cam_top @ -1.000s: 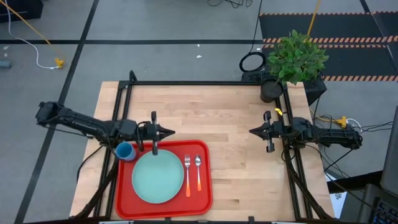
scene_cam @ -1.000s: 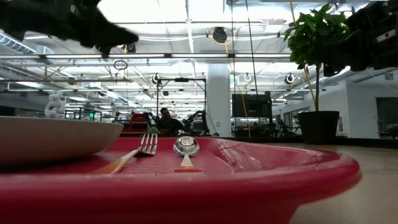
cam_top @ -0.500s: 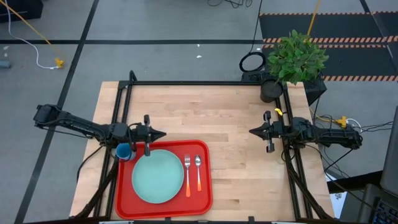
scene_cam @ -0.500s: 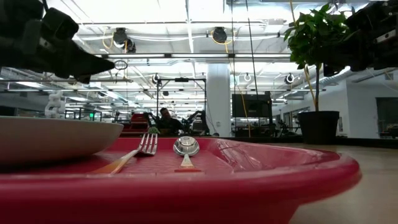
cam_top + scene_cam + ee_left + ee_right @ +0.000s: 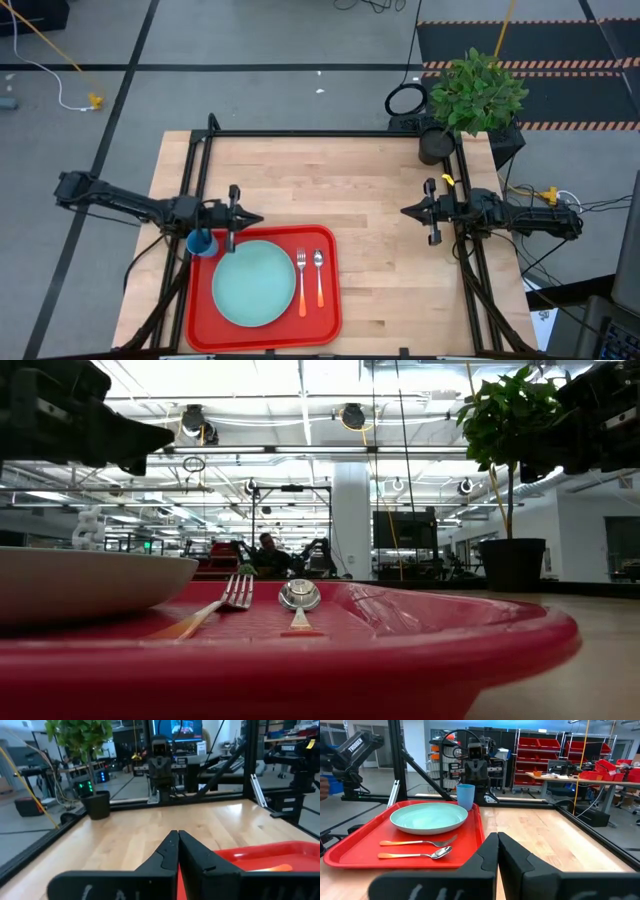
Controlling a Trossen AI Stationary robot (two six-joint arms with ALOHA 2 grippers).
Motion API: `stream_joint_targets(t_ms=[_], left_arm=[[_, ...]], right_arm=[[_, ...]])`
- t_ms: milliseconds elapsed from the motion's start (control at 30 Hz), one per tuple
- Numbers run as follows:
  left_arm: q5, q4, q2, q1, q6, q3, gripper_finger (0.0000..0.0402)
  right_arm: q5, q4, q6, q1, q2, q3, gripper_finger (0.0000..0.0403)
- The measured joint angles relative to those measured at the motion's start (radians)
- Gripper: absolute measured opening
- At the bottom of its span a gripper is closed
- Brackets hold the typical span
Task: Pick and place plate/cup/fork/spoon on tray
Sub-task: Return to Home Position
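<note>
High view: tray sits at the table's near edge, left of centre, and holds all four items. Plate fills its left half, fork and spoon lie side by side just right of the plate, handles toward the near edge, cup stands in the tray's back-left corner, close to the plate. None of these has shifted from the earlier frames

Left gripper has pulled back toward the left side of the table: a second ago its tip was over the tray's back rim above the plate, now it hangs nearer the back-left corner, arm crossing above the cup. Left wrist view shows the fingers pressed together, nothing between them, with a bit of tray low on one side. Low view: left arm now ends farther left than before

Right gripper waits over the right side of the table, unmoved, fingers clenched together and empty, pointed at the tray
</note>
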Motion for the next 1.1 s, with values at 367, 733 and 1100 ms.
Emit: stream_joint_targets(t_ms=[367, 733, 1100], left_arm=[[-0.035, -0.221, -0.237, 0.003, 0.029, 0.0, 0.0004], [-0.057, -0.391, -0.46, 0.003, 0.084, 0.0, 0.0004], [-0.06, -0.585, -0.604, 0.003, 0.076, 0.001, 0.0004]], right_arm=[[0.0, 0.0, 0.0, 0.0, 0.0, 0.0, 0.0], [0.0, 0.0, 0.0, 0.0, 0.0, 0.0, 0.0], [0.0, 0.0, 0.0, 0.0, 0.0, 0.0, 0.0]])
